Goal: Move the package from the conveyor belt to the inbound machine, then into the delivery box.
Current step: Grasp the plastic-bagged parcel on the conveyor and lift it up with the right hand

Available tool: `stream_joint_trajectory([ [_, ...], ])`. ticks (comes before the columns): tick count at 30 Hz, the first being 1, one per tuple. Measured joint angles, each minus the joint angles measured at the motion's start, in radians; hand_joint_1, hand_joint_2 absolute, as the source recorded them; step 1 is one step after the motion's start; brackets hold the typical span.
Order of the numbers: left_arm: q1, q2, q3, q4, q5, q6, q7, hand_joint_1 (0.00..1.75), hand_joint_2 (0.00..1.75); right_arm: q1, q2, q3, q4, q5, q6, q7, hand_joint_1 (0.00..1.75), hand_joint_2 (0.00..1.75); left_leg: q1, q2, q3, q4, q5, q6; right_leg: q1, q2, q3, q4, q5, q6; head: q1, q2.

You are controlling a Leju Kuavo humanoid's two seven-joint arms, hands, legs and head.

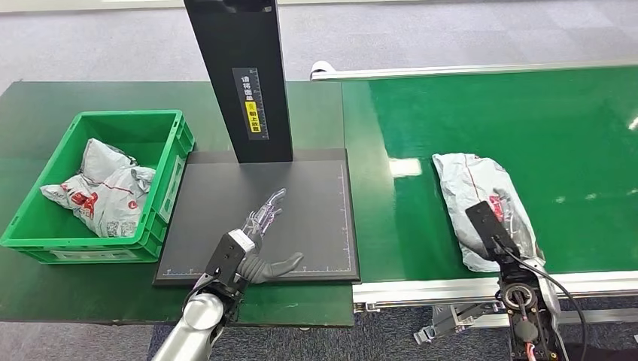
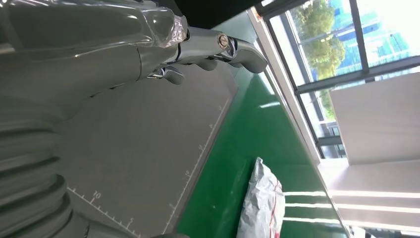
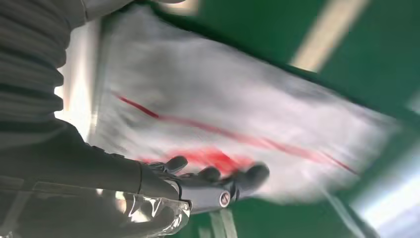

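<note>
At the far left, right beside the black scanning platform (image 1: pixel 301 195), a green crate (image 1: pixel 162 143) stood on the dark green table (image 1: pixel 45 98) and held 2 grey mailer bags (image 1: pixel 105 192) with red print. A black upright column (image 1: pixel 241 75) carrying a yellow label rose from the platform's far edge.

Over the near part of the platform hovered the left hand (image 1: pixel 263 229), its fingers (image 1: pixel 272 203) stretched forward and slightly apart, the thick grey thumb (image 1: pixel 282 265) pointing toward the conveyor side; it held nothing. In the left wrist view the left hand (image 2: pixel 148 54) lay above the platform (image 2: pixel 148 148) with its ruled edge, and the fingertips (image 2: pixel 242 52) were straight and unloaded.

Right of the platform ran the green conveyor belt (image 1: pixel 527 120), touching the platform's table at its side. The package (image 1: pixel 481 203), a grey plastic mailer with red markings, lay flat on the belt near its front rail, well apart from the platform. The right hand (image 1: pixel 500 241) rested on the near end of the package, its dark wrist part lying across the bag. In the blurred right wrist view the package (image 3: pixel 237 114) lay just beyond the right hand (image 3: pixel 198 183), with the dark fingertips (image 3: pixel 255 173) curled against its lower edge; whether they gripped it or merely touched it could not be told.
</note>
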Motion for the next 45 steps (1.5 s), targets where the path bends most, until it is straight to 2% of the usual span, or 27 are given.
stream_joint_trajectory([
  [3, -0.001, -0.013, 0.000, 0.000, -0.017, -0.013, 0.001, 0.00, 1.75, -0.025, -0.019, -0.005, 0.140, 0.110, 0.092, 0.113, 0.00, 1.75, 0.000, -0.002, 0.000, 0.000, 0.000, 0.000, 0.000, -0.002, 0.001, 0.000, 0.000, 0.000, 0.000, 0.000],
  [5, -0.001, -0.016, 0.000, 0.000, -0.022, -0.017, 0.003, 0.00, 1.75, -0.037, -0.021, -0.006, 0.168, 0.130, 0.120, 0.133, 0.00, 1.75, 0.000, -0.002, 0.000, 0.000, 0.000, 0.000, 0.000, -0.002, 0.001, 0.000, 0.000, 0.000, 0.000, 0.000],
  [18, -0.002, -0.024, 0.000, 0.006, -0.028, -0.017, 0.004, 0.00, 1.75, -0.062, -0.021, -0.004, 0.211, 0.180, 0.156, 0.180, 0.00, 1.75, 0.000, -0.002, 0.004, 0.000, 0.000, 0.001, 0.000, -0.003, 0.006, -0.001, 0.000, 0.001, 0.000, 0.000],
  [19, -0.002, -0.024, 0.000, 0.006, -0.028, -0.017, 0.004, 0.00, 1.75, -0.063, -0.021, -0.004, 0.212, 0.180, 0.156, 0.180, 0.11, 1.75, 0.000, -0.003, 0.004, 0.000, 0.000, 0.001, 0.000, -0.003, 0.006, -0.001, 0.000, 0.001, 0.000, 0.000],
  [22, -0.002, -0.024, 0.000, 0.008, -0.028, -0.017, 0.004, 0.00, 1.75, -0.064, -0.021, -0.003, 0.216, 0.182, 0.156, 0.179, 1.42, 1.75, 0.000, -0.003, 0.005, 0.000, 0.000, 0.001, 0.000, -0.003, 0.007, -0.001, 0.000, 0.001, 0.000, 0.000],
  [23, -0.002, -0.024, 0.000, 0.009, -0.029, -0.016, 0.004, 0.00, 1.75, -0.065, -0.021, -0.003, 0.218, 0.183, 0.155, 0.176, 1.75, 1.75, 0.000, -0.003, 0.005, 0.000, 0.000, 0.001, 0.000, -0.003, 0.007, -0.001, 0.000, 0.001, 0.000, 0.000],
  [25, 0.000, -0.024, 0.002, 0.009, -0.029, -0.012, 0.005, 0.00, 1.75, -0.069, -0.021, -0.004, 0.219, 0.185, 0.137, 0.154, 1.75, 1.75, 0.000, -0.002, 0.005, 0.000, 0.000, 0.001, 0.000, -0.003, 0.008, -0.001, 0.000, 0.001, 0.000, 0.000],
  [30, 0.033, -0.023, 0.020, -0.026, -0.032, 0.003, 0.015, 0.00, 1.75, -0.065, -0.011, -0.017, 0.170, 0.114, 0.010, 0.003, 1.75, 1.75, 0.000, -0.002, 0.004, 0.000, 0.000, 0.001, 0.000, -0.002, 0.006, -0.001, 0.000, 0.001, 0.000, 0.000],
  [41, 0.053, -0.024, 0.031, -0.067, -0.053, 0.003, 0.012, 0.00, 1.75, 0.041, 0.042, -0.063, -0.186, 0.024, -0.334, -0.268, 1.75, 1.75, 0.000, -0.003, 0.002, 0.000, 0.000, 0.000, 0.000, -0.003, 0.003, 0.000, -0.001, 0.001, 0.000, 0.000],
  [45, 0.052, -0.024, 0.031, -0.067, -0.051, 0.004, 0.002, 0.00, 1.75, 0.083, 0.068, -0.092, -0.294, -0.144, -0.357, -0.366, 1.75, 1.75, 0.000, -0.003, 0.002, 0.000, 0.000, 0.000, 0.000, -0.003, 0.003, -0.001, -0.001, 0.001, 0.000, 0.000],
])
